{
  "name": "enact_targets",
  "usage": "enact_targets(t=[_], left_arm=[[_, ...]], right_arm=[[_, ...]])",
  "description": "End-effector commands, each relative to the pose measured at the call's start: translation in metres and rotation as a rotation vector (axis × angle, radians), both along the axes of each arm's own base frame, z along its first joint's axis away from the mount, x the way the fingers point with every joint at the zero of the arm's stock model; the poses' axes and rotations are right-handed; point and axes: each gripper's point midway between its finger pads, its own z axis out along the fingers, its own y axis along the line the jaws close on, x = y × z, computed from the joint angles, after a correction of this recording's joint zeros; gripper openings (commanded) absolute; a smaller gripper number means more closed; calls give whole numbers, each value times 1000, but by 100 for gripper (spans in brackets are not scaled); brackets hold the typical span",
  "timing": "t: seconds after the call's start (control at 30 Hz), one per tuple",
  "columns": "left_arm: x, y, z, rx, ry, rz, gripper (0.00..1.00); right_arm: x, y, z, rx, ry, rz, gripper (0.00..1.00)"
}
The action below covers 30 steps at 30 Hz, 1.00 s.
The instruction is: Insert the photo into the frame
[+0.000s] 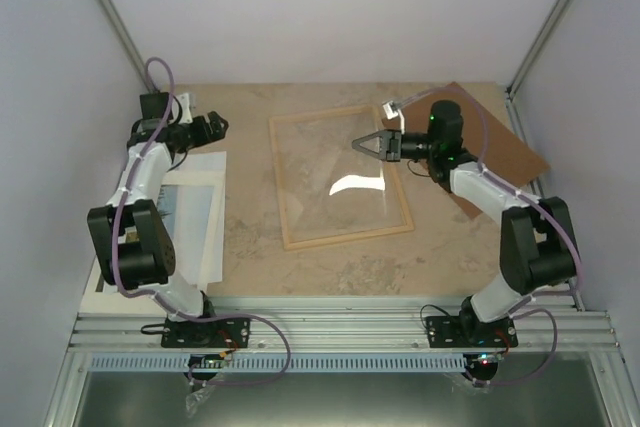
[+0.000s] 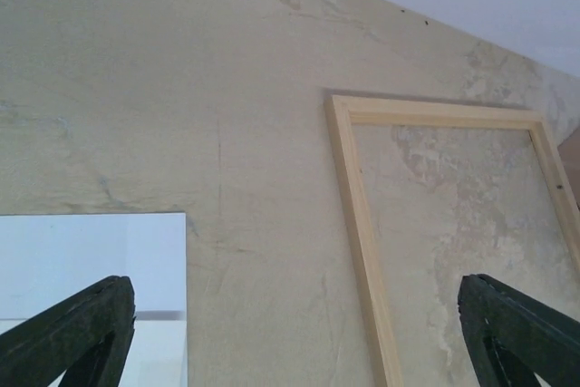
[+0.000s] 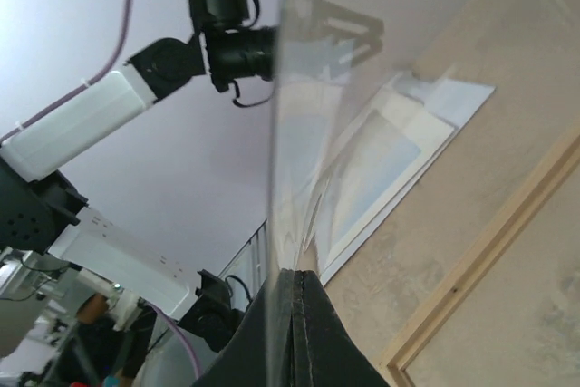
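The pale wood frame point(image 1: 350, 237) lies flat mid-table. My right gripper point(image 1: 357, 144) is shut on the edge of the clear pane point(image 1: 345, 187), which stands tilted over the frame and catches a glare. In the right wrist view the shut gripper point(image 3: 297, 276) pinches the pane point(image 3: 281, 133) edge-on. The photo point(image 1: 195, 207) lies picture side up at the left, partly under my left arm, and shows in the right wrist view point(image 3: 390, 160). My left gripper point(image 1: 222, 127) is open and empty above the table between photo and frame. The left wrist view shows the photo's corner point(image 2: 91, 260) and the frame point(image 2: 362, 224).
A flat brown backing board point(image 1: 500, 147) lies at the back right, under my right arm. White walls with metal posts enclose the table at the back and sides. A metal rail point(image 1: 340, 327) runs along the near edge.
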Motion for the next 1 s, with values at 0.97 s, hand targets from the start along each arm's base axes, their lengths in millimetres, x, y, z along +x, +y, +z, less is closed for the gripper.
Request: enact_targets(t=[0.97], left_arm=[[-36, -11, -67, 18, 203, -85, 99]], right_arm=[[94, -18, -219, -437, 387, -70, 1]])
